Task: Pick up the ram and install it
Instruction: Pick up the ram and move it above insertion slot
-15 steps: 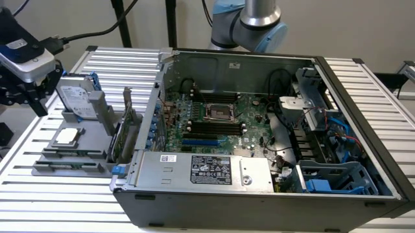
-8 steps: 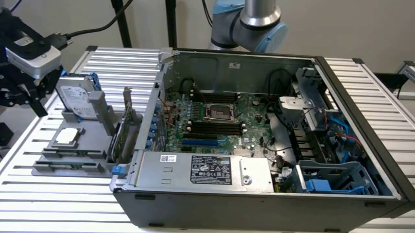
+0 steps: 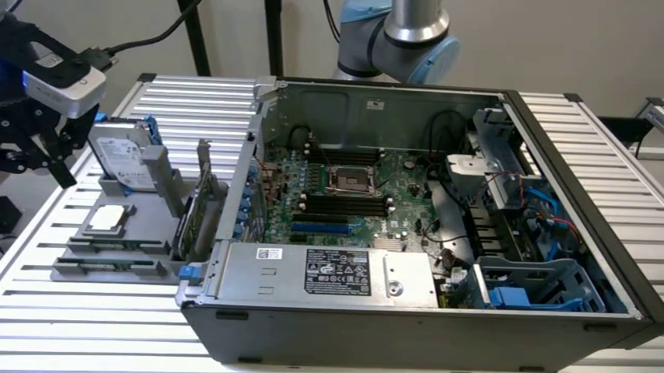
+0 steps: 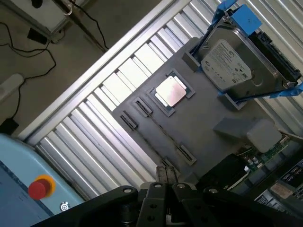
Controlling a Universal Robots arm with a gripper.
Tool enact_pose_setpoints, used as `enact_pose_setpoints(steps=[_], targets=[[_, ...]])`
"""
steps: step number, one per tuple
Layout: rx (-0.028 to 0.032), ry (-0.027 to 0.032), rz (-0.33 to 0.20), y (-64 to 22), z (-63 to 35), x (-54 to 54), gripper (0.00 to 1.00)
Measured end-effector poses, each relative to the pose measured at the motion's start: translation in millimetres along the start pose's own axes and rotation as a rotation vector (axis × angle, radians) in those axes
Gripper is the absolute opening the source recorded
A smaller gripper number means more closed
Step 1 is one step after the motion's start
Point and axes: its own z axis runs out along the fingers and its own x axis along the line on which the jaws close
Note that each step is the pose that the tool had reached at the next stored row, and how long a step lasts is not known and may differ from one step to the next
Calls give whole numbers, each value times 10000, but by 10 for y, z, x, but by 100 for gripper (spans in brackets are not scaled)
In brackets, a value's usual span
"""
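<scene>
Hangs the black gripper (image 4: 165, 174) above one end of a flat grey plastic holder plate (image 4: 203, 118), jaws pressed tight together, tip against tip, pinching nothing and touching nothing. Sits, in the exterior view, at the exterior view's far left, beside an upright silver hard drive in a blue bracket (image 4: 232, 66) and well apart from the open dark grey computer case (image 3: 415, 326).

Leaves the ram (image 4: 163, 132), a long narrow thin stick, seemingly standing on edge in the holder plate, caught between two small grey end clips. Presents its thin top edge to the wrist camera, so no telling its green face or chips. Runs its long axis flat along the plate, one end close under the gripper, the other just beside the corner of a square silver processor chip (image 4: 170, 91) seated in its grey frame. Lies parallel to a second pair of clips alongside. Rests the plate on a ribbed aluminium counter (image 4: 113, 90), with the case's green motherboard (image 3: 363, 183) lying face-up inside
</scene>
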Motion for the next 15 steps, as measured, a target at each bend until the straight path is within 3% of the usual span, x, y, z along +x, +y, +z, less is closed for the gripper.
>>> enact_pose_setpoints(steps=[15], targets=[[41,120,-2727,-1,8,0,11]])
